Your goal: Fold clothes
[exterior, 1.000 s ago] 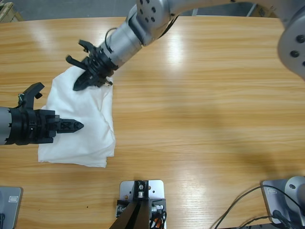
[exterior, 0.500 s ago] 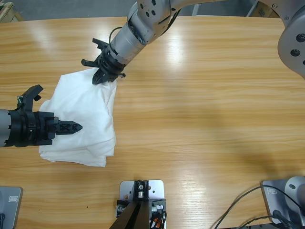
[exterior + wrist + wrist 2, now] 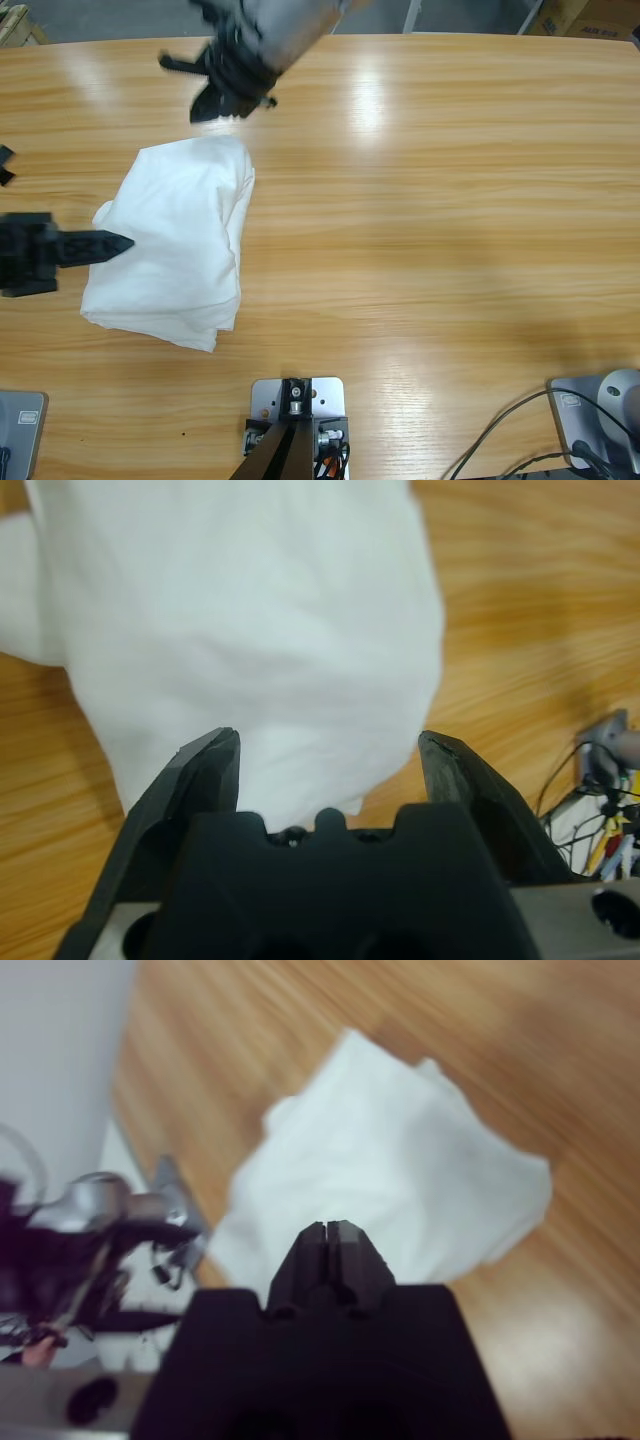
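The rumpled white cotton T-shirt (image 3: pixel 175 240) is released; left pincer (image 3: pixel 328 755) spread, right pincer (image 3: pixel 327 1232) closed empty. Edges should be squared next.

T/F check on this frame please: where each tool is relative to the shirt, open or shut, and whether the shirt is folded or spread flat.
1. The white T-shirt lies in a folded bundle on the wooden table. True.
2. The right tool is clamped on the shirt. False: its jaws are shut on nothing, and it is up off the cloth, which lies below it.
3. The left tool is open. True: its jaws stand apart with the shirt's edge just ahead of them.
4. The shirt lies at the table's right end in the high view. False: it is on the left part.
5. A second garment lies beside it. False: only one bundle shows.
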